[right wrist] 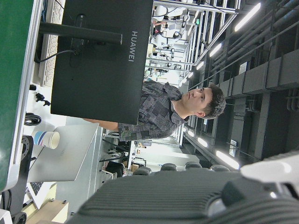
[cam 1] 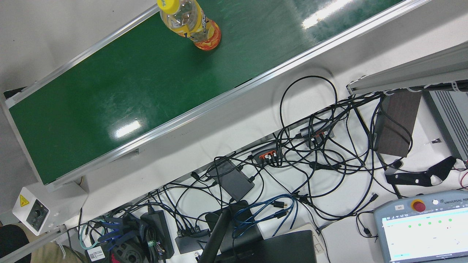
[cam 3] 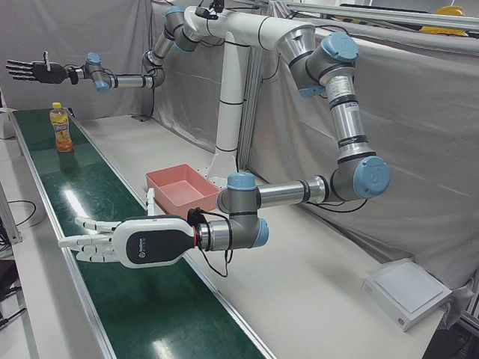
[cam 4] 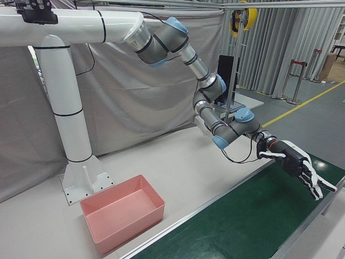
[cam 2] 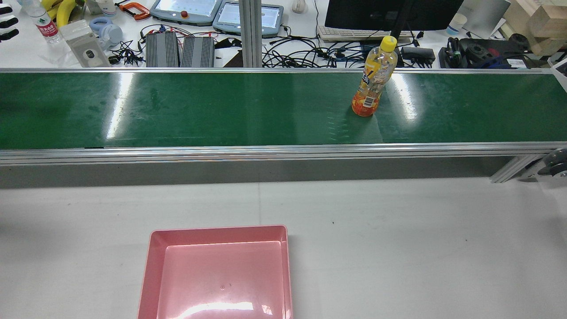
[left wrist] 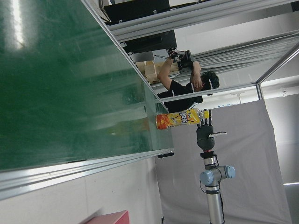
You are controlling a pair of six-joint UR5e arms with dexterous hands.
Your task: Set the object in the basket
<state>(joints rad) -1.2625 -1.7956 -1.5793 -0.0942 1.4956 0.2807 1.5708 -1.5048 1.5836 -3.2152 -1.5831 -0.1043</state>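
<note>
Bottle (cam 2: pixel 374 77) upright on belt (cam 2: pixel 221 110); pink basket (cam 2: pixel 219 272) in several views.

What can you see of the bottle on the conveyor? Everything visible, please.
The bottle is clear plastic with a yellow cap, a yellow-orange printed label and an orange base; a barcode shows on the label. It stands upright on the green belt, capped, towards its right end in the rear view. Nothing but the belt touches it; no hand is on it.
</note>
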